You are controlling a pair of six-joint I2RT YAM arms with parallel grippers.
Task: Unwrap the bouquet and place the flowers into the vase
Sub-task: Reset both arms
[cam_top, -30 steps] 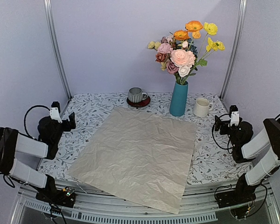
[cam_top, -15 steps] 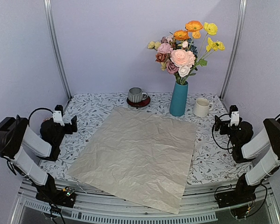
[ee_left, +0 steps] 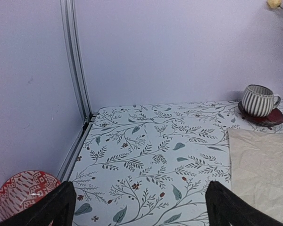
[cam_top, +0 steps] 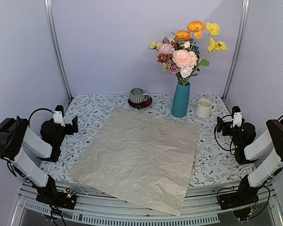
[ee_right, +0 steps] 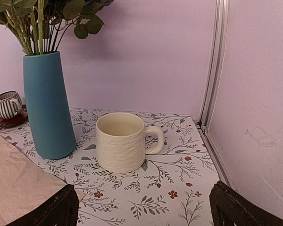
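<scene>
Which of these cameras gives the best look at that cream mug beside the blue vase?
The right wrist view: the cream mug sits close and central, its ribbed wall and handle clear. The top view shows it small, right of the vase. The left wrist view misses it.

A striped grey cup (cam_top: 138, 95) stands on a dark red saucer (cam_top: 140, 103) at the flowered table's (cam_top: 94, 113) twelve o'clock. A cream mug (cam_top: 204, 108) sits toward two o'clock. A red patterned plate (ee_left: 23, 193) lies beyond the nine o'clock edge.
</scene>
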